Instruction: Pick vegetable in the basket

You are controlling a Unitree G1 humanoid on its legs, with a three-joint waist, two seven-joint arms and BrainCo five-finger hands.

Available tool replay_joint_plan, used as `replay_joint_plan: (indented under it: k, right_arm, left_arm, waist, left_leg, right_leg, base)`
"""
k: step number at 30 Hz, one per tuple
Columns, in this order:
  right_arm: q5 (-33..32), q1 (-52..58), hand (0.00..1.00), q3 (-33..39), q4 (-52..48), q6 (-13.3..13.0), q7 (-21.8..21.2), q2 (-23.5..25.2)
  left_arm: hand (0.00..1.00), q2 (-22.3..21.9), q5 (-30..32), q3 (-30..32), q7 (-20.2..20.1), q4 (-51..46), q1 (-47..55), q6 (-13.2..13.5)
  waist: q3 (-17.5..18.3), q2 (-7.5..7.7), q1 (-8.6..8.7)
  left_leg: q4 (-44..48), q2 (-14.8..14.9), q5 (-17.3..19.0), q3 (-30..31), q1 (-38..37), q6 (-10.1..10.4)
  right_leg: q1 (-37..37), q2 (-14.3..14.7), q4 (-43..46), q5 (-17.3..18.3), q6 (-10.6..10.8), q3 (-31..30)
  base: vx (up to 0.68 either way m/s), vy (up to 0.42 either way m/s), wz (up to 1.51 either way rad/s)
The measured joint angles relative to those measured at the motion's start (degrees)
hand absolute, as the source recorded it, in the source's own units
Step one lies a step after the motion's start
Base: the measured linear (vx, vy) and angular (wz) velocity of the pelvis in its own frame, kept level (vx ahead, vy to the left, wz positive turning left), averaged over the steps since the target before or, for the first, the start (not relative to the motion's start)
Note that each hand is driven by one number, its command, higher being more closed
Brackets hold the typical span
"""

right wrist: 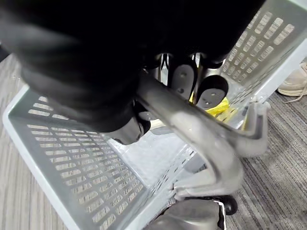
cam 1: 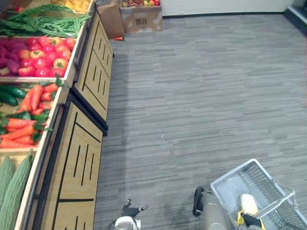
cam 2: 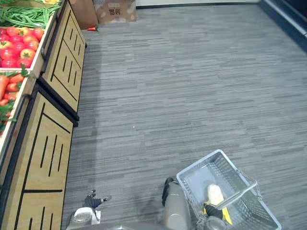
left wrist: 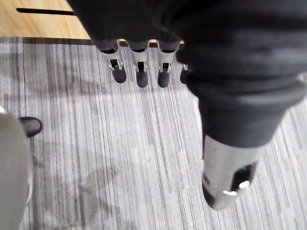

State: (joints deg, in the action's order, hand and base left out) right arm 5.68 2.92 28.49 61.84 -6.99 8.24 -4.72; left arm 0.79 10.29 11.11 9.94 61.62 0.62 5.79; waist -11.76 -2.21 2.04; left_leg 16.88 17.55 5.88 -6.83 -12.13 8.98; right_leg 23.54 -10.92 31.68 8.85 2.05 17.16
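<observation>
A grey plastic basket (cam 1: 230, 175) hangs low at my right side above the floor. A pale yellow vegetable (cam 1: 248, 203) lies in it on something bright yellow. In the right wrist view my right hand (right wrist: 182, 79) is curled round the basket's grey handle (right wrist: 192, 124). My left hand (left wrist: 140, 62) hangs over the carpet with straight fingers and holds nothing; it also shows low in the left eye view (cam 1: 128, 210). On the wooden shelves at my left lie carrots (cam 1: 26, 120), tomatoes (cam 1: 45, 57), green beans (cam 1: 45, 21), cucumbers (cam 1: 10, 93) and pale green gourds (cam 1: 12, 189).
The wooden produce stand (cam 1: 79, 158) runs along the left side. Cardboard boxes (cam 1: 139, 17) with produce stand at the far end. Grey carpet (cam 1: 206, 96) stretches ahead and to the right. A person's light shoe (right wrist: 292, 81) shows beyond the basket.
</observation>
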Motion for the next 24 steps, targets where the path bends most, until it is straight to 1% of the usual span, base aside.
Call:
replay_joint_plan:
  k: [1,2,3,4,5,6,7,8,9,10,11,12,13,14,15,16,17,18,19,20,21,23,24]
  right_arm:
    - [0.0,0.0,1.00,-0.1,0.6,0.6,0.0,0.0]
    - [0.0,0.0,1.00,-0.5,0.9,0.7,0.0,-0.1]
    - [0.0,-0.4,1.00,-2.1,1.7,0.7,0.0,-0.8]
    - [0.0,-0.5,1.00,-3.0,2.3,0.9,0.0,-1.4]
    - [0.0,-0.5,1.00,-3.6,2.4,1.0,0.0,-1.6]
    - [0.1,-0.6,1.00,-4.6,2.0,1.0,0.0,-1.8]
    - [0.1,-1.1,1.00,-5.4,1.8,1.0,0.0,-1.8]
    - [0.0,-1.4,1.00,-5.8,1.8,1.0,0.0,-1.8]
    - [0.0,-2.0,1.00,-6.5,1.7,0.9,0.0,-1.7]
    - [0.0,-2.1,1.00,-6.5,1.5,0.8,0.0,-1.5]
    - [0.0,-1.9,1.00,-6.5,1.5,0.7,0.0,-1.4]
    - [0.0,-0.8,1.00,-6.3,0.7,0.7,0.3,-1.8]
    - [0.0,-0.2,1.00,-6.3,-0.1,0.7,0.4,-2.4]
    - [0.0,0.7,1.00,-6.3,-0.5,0.7,0.4,-2.1]
    - [0.1,0.8,1.00,-6.6,-0.7,0.5,0.3,-1.1]
    - [0.1,0.1,1.00,-7.1,-0.8,0.5,0.2,0.1]
    - [0.1,-1.3,1.00,-8.2,-0.7,0.5,0.1,1.8]
    - [0.1,-1.8,1.00,-8.8,-0.7,0.5,0.0,2.5]
    - [0.1,-2.3,1.00,-9.4,-0.8,0.4,-0.2,4.1]
    - [0.2,-2.4,1.00,-9.5,-0.8,0.4,-0.2,4.8]
    - [0.6,-2.6,1.00,-9.9,-0.6,0.4,-1.0,5.4]
    - [0.6,-2.5,1.00,-9.8,-0.1,0.5,-1.3,5.6]
    - [0.6,-2.4,1.00,-9.8,0.2,0.5,-1.3,5.3]
  left_arm:
    - [0.00,-0.2,-0.1,0.0,-0.1,0.0,0.0,0.0]
    - [0.00,-0.2,-0.1,0.0,-0.2,-0.1,0.3,-0.1]
    - [0.00,0.2,-0.4,0.0,-0.2,-0.2,0.3,0.2]
    - [0.00,0.3,-1.0,0.2,-0.1,-0.8,0.2,0.4]
    - [0.00,0.3,-1.1,0.2,-0.1,-1.1,0.2,0.5]
    - [0.00,0.2,-1.2,0.6,-0.1,-1.4,0.2,0.7]
    - [0.00,0.2,-1.9,0.9,0.0,-1.8,0.3,1.1]
    - [0.00,0.0,-2.5,1.2,0.0,-2.3,0.2,1.2]
    - [0.00,-0.3,-2.9,1.9,0.1,-3.5,0.2,1.3]
    - [0.00,-0.6,-3.2,2.9,0.1,-4.1,0.1,1.4]
    - [0.00,-0.8,-3.2,3.1,0.2,-4.2,0.2,1.4]
    - [0.00,-1.4,-3.2,3.6,0.4,-4.2,0.5,1.3]
    - [0.00,-2.1,-3.2,4.0,0.5,-4.2,0.9,1.3]
    - [0.00,-2.4,-3.2,5.5,0.6,-4.1,0.8,1.1]
    - [0.00,-1.9,-3.3,6.3,0.6,-4.8,1.0,1.3]
    - [0.00,-1.3,-3.3,7.5,0.7,-5.4,0.8,1.3]
    - [0.00,-0.3,-3.4,8.1,0.8,-5.6,0.5,1.2]
    - [0.00,0.0,-3.4,8.4,0.9,-5.5,0.5,1.2]
    - [0.00,0.0,-3.5,8.9,1.0,-5.5,0.8,1.1]
    - [0.00,0.0,-3.5,9.1,1.0,-5.5,0.8,1.2]
    - [0.00,0.0,-3.5,9.1,1.0,-5.5,0.9,1.1]
    - [0.00,0.5,-3.4,9.1,1.0,-5.3,1.8,1.1]
    - [0.00,0.9,-3.4,8.9,1.0,-4.4,2.1,1.1]
  waist:
    - [-0.1,0.06,0.22]
    - [-0.1,0.11,0.37]
    - [-0.5,0.49,-0.13]
    - [-0.7,0.60,-0.71]
    - [-0.9,0.91,-0.81]
    - [-0.9,0.93,-1.18]
    - [-0.8,0.93,-1.43]
    - [-0.8,0.93,-1.79]
    - [-0.8,0.91,-2.56]
    - [-0.8,0.96,-3.05]
    - [-0.8,0.89,-3.13]
    - [-0.3,0.08,-3.18]
    - [0.1,-0.78,-3.26]
    - [0.8,-0.24,-3.40]
    - [1.4,1.84,-3.86]
    - [1.3,3.40,-4.80]
    - [1.0,4.61,-5.49]
    - [1.1,4.77,-5.61]
    - [1.2,4.77,-6.20]
    - [1.2,4.75,-6.58]
    - [1.3,4.74,-7.36]
    - [1.8,5.15,-7.53]
    - [2.1,4.87,-7.24]
  left_leg:
    - [7.8,1.5,-6.6,1.8,4.4,-0.2]
    - [12.8,2.2,-7.9,2.6,7.1,0.4]
    - [23.1,3.3,-6.3,2.1,11.5,1.9]
    - [30.5,3.9,-3.6,-0.4,14.8,2.6]
    - [32.4,3.6,-2.5,-1.6,15.9,2.4]
    - [33.6,3.0,-0.2,-4.1,17.9,1.6]
    - [33.1,2.1,2.2,-6.0,20.6,0.9]
    - [32.3,1.7,3.0,-6.9,22.2,0.6]
    - [28.8,1.0,3.7,-8.8,25.5,-0.4]
    - [22.0,-0.3,3.3,-10.8,27.4,-1.1]
    - [17.2,-1.2,2.5,-11.9,27.7,-2.2]
    - [6.2,-3.0,-3.2,-13.3,27.6,-4.5]
    - [1.2,-4.0,-7.7,-13.5,27.7,-5.8]
    - [-2.3,-6.6,-7.0,-13.5,26.5,-8.2]
    - [-4.6,-9.1,-7.6,-12.7,26.7,-8.5]
    - [-5.0,-10.1,-7.6,-12.3,27.1,-8.5]
    - [-4.9,-10.8,-7.5,-11.7,27.2,-8.7]
    - [-4.7,-10.9,-7.4,-11.5,27.2,-8.8]
    - [-4.4,-10.8,-7.3,-11.5,26.8,-8.9]
    - [-4.2,-10.8,-7.3,-11.5,26.5,-8.9]
    - [-3.9,-10.7,-7.1,-11.5,26.0,-8.7]
    - [-4.7,-10.8,-5.8,-11.2,25.4,-8.4]
    - [-6.5,-11.5,-4.9,-10.6,24.2,-8.4]
  right_leg:
    - [-3.3,0.5,-2.2,1.3,-0.4,1.8]
    - [-5.2,0.8,-3.8,1.6,-0.7,2.6]
    - [-9.3,1.7,-6.8,1.8,-1.1,3.9]
    - [-14.0,2.4,-10.0,1.8,-1.1,4.9]
    - [-16.2,2.4,-11.3,1.8,-1.1,5.2]
    - [-20.2,2.4,-13.6,1.8,-1.1,5.9]
    - [-22.8,2.2,-15.6,1.7,-1.0,6.4]
    - [-23.5,2.0,-16.4,1.7,-1.0,6.7]
    - [-24.9,1.5,-17.9,1.5,-0.4,7.7]
    - [-26.4,0.5,-19.1,1.5,1.3,9.1]
    - [-27.3,0.1,-19.7,1.6,2.3,9.9]
    - [-29.2,-0.3,-20.2,2.0,4.2,11.5]
    - [-29.9,0.0,-20.2,2.4,5.2,12.2]
    - [-31.2,-1.3,-20.6,3.0,6.6,13.1]
    - [-31.6,-2.4,-22.1,2.1,7.2,14.2]
    - [-32.0,-2.6,-23.6,1.7,7.1,14.4]
    - [-33.2,-2.9,-25.1,0.5,7.4,14.4]
    - [-33.8,-2.8,-25.7,-0.4,7.5,14.3]
    - [-34.7,-2.5,-26.4,-2.0,7.6,13.8]
    - [-35.2,-2.4,-26.9,-2.7,7.6,13.6]
    - [-35.9,-2.2,-27.4,-3.8,8.2,13.1]
    - [-35.6,-2.3,-26.7,-4.3,8.5,11.3]
    - [-34.9,-2.9,-24.4,-4.3,8.5,10.3]
  base:
    - [0.55,-0.358,0.61]
    - [0.48,-0.298,0.49]
    - [0.43,-0.248,0.34]
    - [0.40,-0.219,0.27]
    - [0.38,-0.168,0.30]
    - [0.34,-0.103,0.27]
    - [0.31,-0.069,0.21]
    - [0.31,0.025,0.12]
    - [0.29,0.108,0.18]
    - [0.24,0.107,0.28]
    - [0.29,0.182,0.53]
    - [0.26,0.177,0.52]
    - [0.37,0.255,0.88]
    - [0.29,0.170,0.95]
    - [0.33,0.142,0.94]
    - [0.32,0.075,0.63]
    - [0.20,0.036,0.36]
    - [0.20,0.033,0.32]
    - [0.13,0.022,0.18]
    - [0.18,0.011,0.09]
    - [0.10,-0.017,-0.04]
    - [0.09,0.003,-0.09]
    - [0.08,0.072,-0.11]
